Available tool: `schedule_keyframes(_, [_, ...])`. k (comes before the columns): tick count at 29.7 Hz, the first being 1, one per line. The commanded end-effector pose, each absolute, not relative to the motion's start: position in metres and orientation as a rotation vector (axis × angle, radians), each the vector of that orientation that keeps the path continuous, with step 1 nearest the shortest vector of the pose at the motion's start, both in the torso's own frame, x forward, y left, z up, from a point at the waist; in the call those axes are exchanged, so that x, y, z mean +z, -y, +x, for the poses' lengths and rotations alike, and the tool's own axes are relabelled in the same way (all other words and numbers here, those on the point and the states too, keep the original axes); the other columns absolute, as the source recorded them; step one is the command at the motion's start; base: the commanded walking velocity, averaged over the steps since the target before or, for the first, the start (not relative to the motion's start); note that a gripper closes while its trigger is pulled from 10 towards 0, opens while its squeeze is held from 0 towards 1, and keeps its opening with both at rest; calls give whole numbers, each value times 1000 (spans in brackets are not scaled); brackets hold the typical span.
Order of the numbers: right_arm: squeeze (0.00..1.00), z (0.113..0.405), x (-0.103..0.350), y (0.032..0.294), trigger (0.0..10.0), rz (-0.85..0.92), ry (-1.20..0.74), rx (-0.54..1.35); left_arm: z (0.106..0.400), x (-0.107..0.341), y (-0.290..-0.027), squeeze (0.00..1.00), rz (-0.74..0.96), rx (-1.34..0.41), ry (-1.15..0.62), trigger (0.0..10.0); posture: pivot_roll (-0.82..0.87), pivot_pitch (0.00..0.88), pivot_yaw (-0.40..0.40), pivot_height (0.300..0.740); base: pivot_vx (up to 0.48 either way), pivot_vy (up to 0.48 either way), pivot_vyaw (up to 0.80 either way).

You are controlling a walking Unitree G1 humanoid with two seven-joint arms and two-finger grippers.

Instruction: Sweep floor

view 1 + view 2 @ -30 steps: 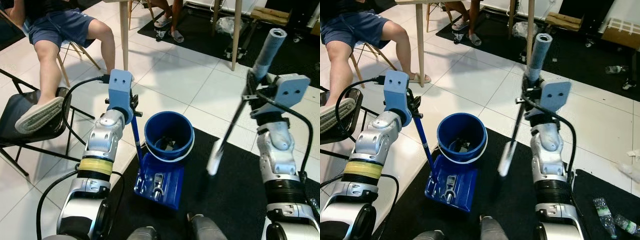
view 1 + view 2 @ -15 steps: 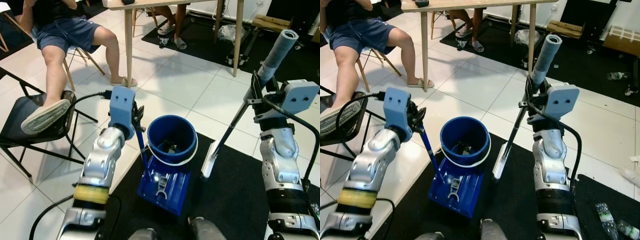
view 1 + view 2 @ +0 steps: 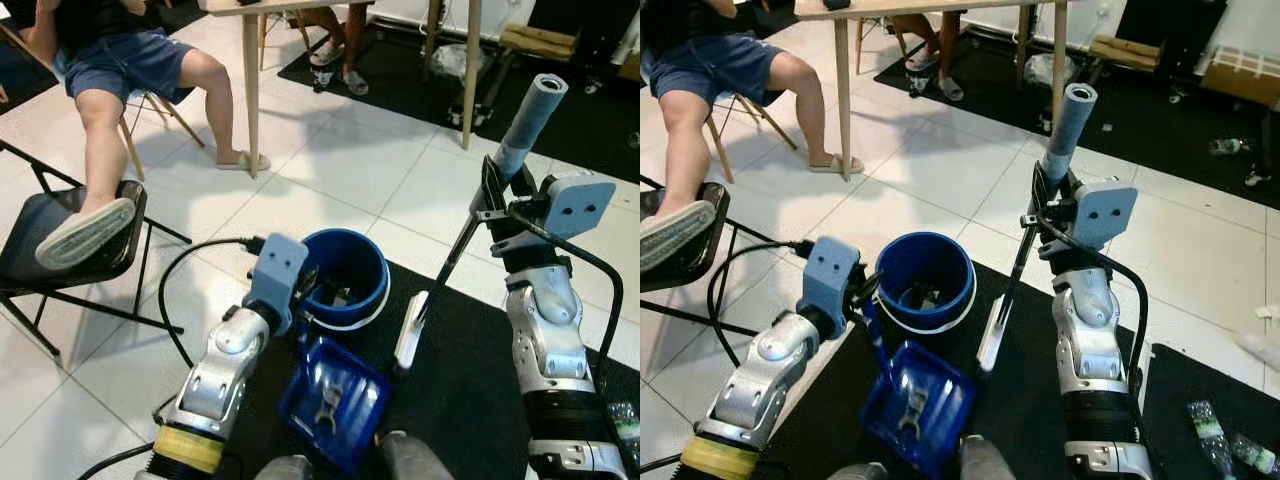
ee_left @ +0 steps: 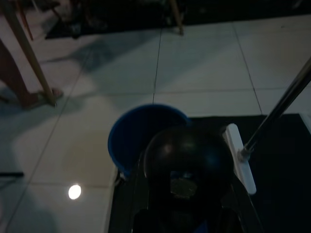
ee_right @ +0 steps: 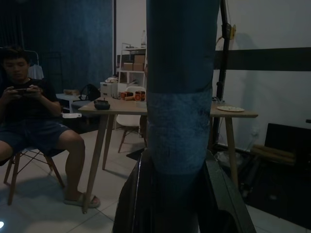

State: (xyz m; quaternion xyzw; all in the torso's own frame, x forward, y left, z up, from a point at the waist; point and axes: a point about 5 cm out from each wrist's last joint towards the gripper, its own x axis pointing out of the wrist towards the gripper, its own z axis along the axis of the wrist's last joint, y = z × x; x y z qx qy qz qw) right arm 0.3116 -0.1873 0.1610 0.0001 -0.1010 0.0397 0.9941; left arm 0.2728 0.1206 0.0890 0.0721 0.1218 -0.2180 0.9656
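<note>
Nearest the robot, a blue dustpan [image 3: 333, 400] lies on the black mat [image 3: 470, 390], tilted, with a small pale scrap [image 3: 327, 403] in its tray. Its thin blue handle [image 3: 874, 340] rises to the left end effector [image 3: 865, 295], whose black fingers are closed around it.

Just beyond the dustpan, and touching its far rim, stands a round blue bucket [image 3: 345, 272] at the mat's left edge, where mat meets white tile floor [image 3: 330, 160]. Some dark and pale bits lie at the bucket's bottom; what they are cannot be told.

To the right of the bucket is the broom [image 3: 470, 225]. Its long axis runs aslant: the white head [image 3: 410, 330] is low, over the mat beside the bucket, and the dark shaft climbs up and to the right, ending in a grey padded grip [image 3: 528, 120] that points up and away from the robot. The right end effector [image 3: 1048, 200] is clamped on the shaft just under that grip; in the right wrist view the two fingers [image 5: 221, 194] flank the grip tightly.

Farther off on the left, a black folding chair [image 3: 60, 240] carries a person's slippered foot [image 3: 80, 232]; the person [image 3: 120, 70] sits beyond it. A wooden desk [image 3: 940, 8] stands behind, its legs on the tiles, with another person's sandalled feet [image 3: 340, 65] under it.
</note>
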Motion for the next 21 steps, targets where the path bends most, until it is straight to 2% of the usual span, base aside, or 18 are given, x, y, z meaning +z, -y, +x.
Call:
schedule_keyframes(1, [0, 312, 176, 186, 10000, -6, 266, 89, 276, 95, -124, 0, 167, -409, -201, 10000, 27, 63, 40, 740, 0, 0, 0])
schedule_keyframes(13, [0, 315, 181, 184, 10000, -8, 277, 96, 310, 136, -140, 0, 147, -328, -83, 10000, 28, 53, 37, 740, 0, 0, 0])
schedule_keyframes(14, [0, 315, 180, 185, 10000, -7, 276, 96, 318, 154, -147, 0, 154, -316, -35, 10000, 29, 51, 38, 740, 0, 0, 0])
schedule_keyframes(21, [0, 315, 180, 183, 10000, -3, 276, 98, 330, 176, -153, 0, 159, -299, 29, 10000, 29, 52, 44, 740, 0, 0, 0])
